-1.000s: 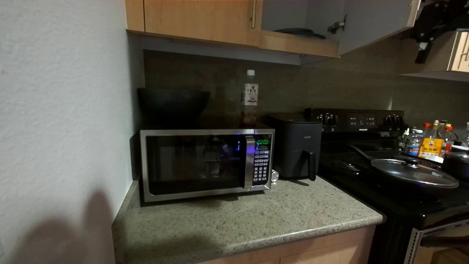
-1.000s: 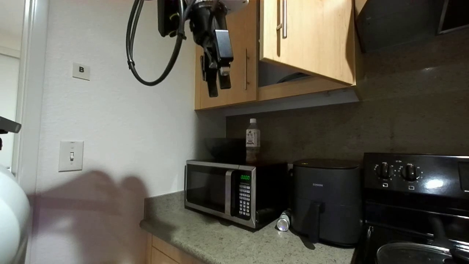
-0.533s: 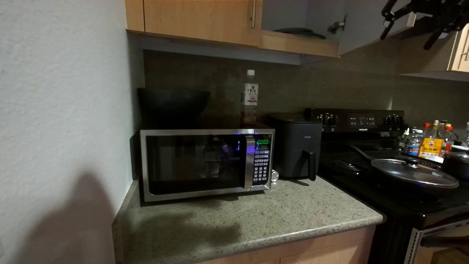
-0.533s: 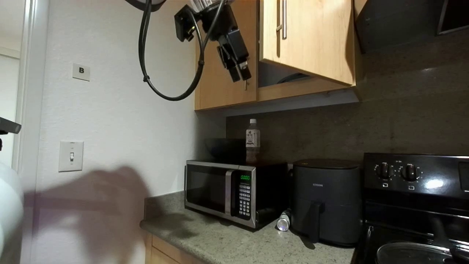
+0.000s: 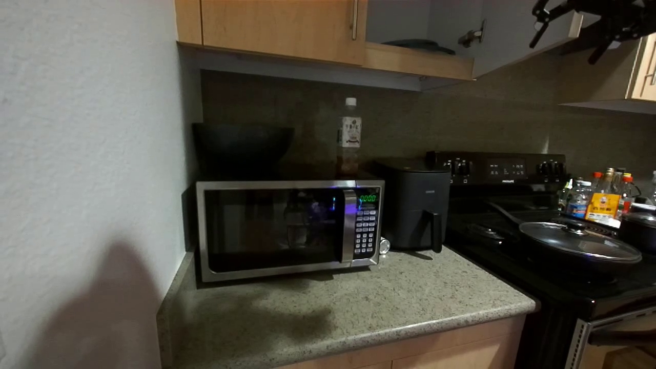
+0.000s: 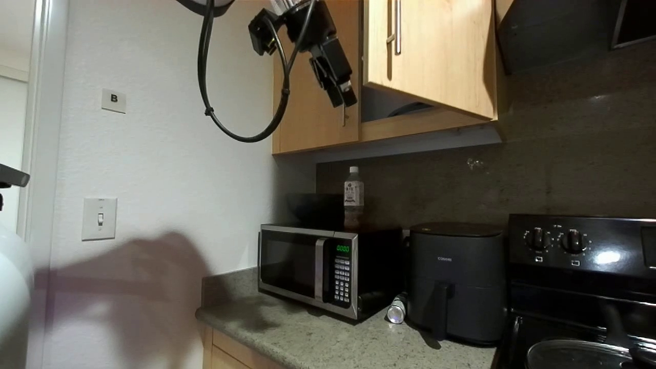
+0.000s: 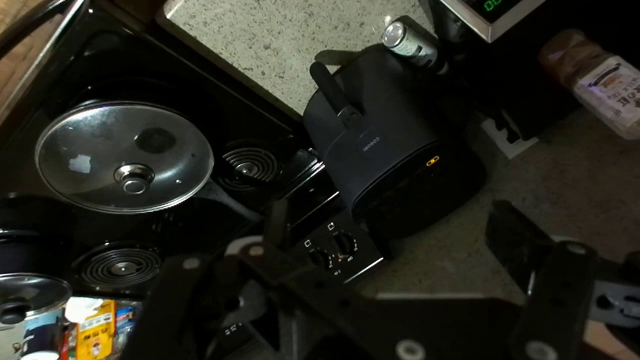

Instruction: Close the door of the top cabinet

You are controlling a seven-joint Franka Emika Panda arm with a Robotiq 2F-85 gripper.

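Observation:
The door (image 6: 435,56) of the top cabinet (image 6: 318,123) stands swung open, with its silver bar handle (image 6: 397,25) facing outward. Its pale inner face (image 5: 523,31) and hinge show in an exterior view, where the top cabinet (image 5: 282,31) has its wider neighbouring door shut. My gripper (image 6: 344,100) is tilted downward, just left of the door's free edge in the other exterior view, in front of the shut door. In an exterior view my gripper (image 5: 565,49) shows two spread fingers near the door's free edge. In the wrist view the gripper (image 7: 390,210) is open and empty. The door is out of the wrist view.
Below are a microwave (image 6: 307,271), a bottle (image 6: 353,195), a dark bowl (image 5: 241,148), an air fryer (image 6: 456,287) and a can (image 6: 396,310) on the speckled counter (image 5: 410,302). A stove with a lidded pan (image 5: 579,243) stands beside it. A cable (image 6: 246,138) hangs from the arm.
My gripper has moved toward the door's free edge and turned from pointing straight down to a tilt. In the last half second it shifted only slightly. The door has not moved.

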